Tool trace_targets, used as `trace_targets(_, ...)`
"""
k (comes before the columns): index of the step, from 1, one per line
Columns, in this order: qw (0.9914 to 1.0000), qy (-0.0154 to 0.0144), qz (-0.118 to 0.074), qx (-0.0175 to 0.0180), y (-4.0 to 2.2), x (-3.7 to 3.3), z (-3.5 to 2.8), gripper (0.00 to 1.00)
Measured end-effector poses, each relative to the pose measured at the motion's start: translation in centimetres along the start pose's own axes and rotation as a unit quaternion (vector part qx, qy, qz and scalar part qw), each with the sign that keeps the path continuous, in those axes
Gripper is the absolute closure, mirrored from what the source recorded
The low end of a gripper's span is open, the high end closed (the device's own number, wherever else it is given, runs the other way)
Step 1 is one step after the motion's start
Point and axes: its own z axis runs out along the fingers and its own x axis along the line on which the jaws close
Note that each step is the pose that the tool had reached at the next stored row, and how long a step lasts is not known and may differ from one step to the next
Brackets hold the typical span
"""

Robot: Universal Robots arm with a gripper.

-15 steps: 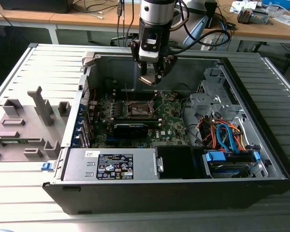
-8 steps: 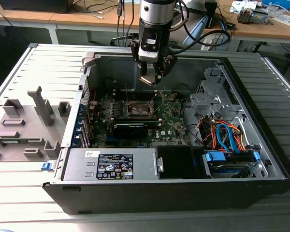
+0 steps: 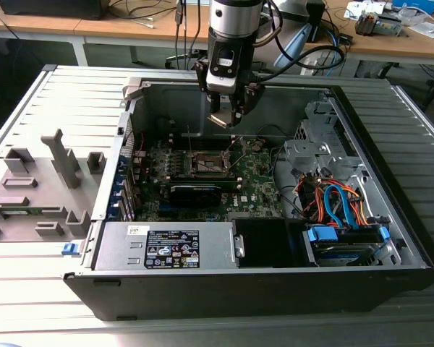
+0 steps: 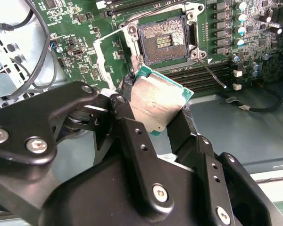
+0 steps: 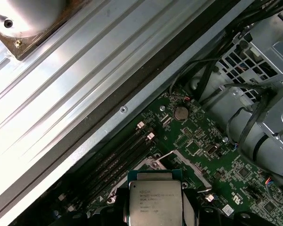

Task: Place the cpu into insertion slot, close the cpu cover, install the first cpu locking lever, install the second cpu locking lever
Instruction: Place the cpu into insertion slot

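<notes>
— What is the biggest thing there?

— A ribbed grey table (image 3: 29,282), and on it an open computer case (image 3: 260,285) lying on its side. A silver power supply (image 3: 166,246) sits along the case's near wall in the exterior view, with the green motherboard (image 3: 260,181) behind it.

— And the arm?

— The arm (image 3: 235,18) comes down from above into the case. Its gripper (image 3: 228,119) hangs over the motherboard, clear of it, above the insertion slot (image 3: 208,163).

— Is the gripper holding anything?

— Yes. In the second wrist view the two black fingers (image 4: 127,122) are clamped on opposite edges of the cpu (image 4: 158,94), metal top facing that camera, green border showing round it. The first wrist view has the same chip (image 5: 154,200) with the board beyond it.

— So the cpu is not seated?

— No. It is up in the air in the gripper's grasp. The slot's brownish-gold pin field (image 4: 162,42) is bare, and it shows just past the chip's far edge.

— The cpu cover?

— Swung open. The thin silver frame (image 4: 111,36) stands beside the socket, board showing through its cut-out.

— Anything smaller?

— A thin metal lever (image 4: 211,71) sticks out from one socket corner, angled away across the dark memory slots (image 4: 203,73).
</notes>
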Motion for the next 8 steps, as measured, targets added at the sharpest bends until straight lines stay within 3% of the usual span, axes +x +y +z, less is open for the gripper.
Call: trace_targets(8, 0.99997, -0.0003, 0.007, 0.0000, 0.00, 0.00, 0.03, 0.45)
